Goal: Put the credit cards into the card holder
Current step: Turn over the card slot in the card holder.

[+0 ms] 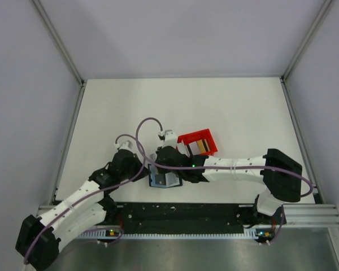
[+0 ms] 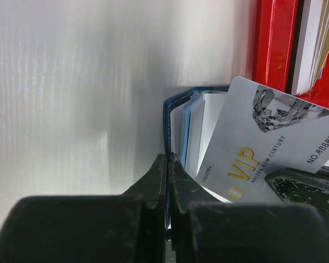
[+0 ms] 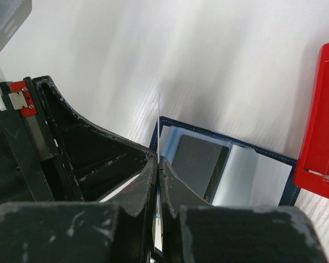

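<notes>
The navy card holder (image 1: 165, 180) lies open on the table between my two grippers, its light blue pockets up. In the left wrist view my left gripper (image 2: 169, 159) is shut on the card holder's navy cover edge (image 2: 166, 118). In the right wrist view my right gripper (image 3: 158, 160) is shut on a thin silver-white VIP card (image 3: 159, 123), seen edge-on at the left edge of the card holder (image 3: 247, 178). The card's face shows in the left wrist view (image 2: 263, 145), tilted against the pockets. A dark card (image 3: 197, 161) sits in one pocket. More cards (image 1: 201, 145) stand in the red bin.
The red bin (image 1: 195, 137) stands just behind and right of the card holder, close to the right gripper; it also shows in the left wrist view (image 2: 274, 44) and the right wrist view (image 3: 321, 137). Purple cables loop above both wrists. Metal rails border the table.
</notes>
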`<move>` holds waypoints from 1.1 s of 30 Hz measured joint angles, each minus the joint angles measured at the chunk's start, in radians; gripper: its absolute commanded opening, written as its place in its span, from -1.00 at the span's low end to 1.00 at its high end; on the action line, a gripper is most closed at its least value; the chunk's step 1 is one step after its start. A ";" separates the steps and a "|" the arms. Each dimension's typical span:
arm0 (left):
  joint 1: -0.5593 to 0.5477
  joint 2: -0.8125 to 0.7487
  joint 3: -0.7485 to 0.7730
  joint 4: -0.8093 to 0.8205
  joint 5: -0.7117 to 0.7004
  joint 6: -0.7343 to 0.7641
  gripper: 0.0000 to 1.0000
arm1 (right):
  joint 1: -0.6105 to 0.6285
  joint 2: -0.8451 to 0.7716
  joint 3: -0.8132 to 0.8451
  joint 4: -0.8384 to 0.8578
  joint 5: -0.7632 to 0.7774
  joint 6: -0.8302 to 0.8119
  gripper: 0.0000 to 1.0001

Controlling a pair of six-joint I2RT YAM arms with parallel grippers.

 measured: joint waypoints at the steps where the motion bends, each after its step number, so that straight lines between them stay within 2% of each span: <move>1: 0.000 0.000 0.000 0.000 0.000 0.000 -1.00 | 0.000 0.000 0.000 0.004 -0.002 0.002 -1.00; 33: -0.001 -0.024 0.000 -0.014 -0.006 0.000 -1.00 | 0.000 0.000 -0.034 0.041 -0.001 0.043 -1.00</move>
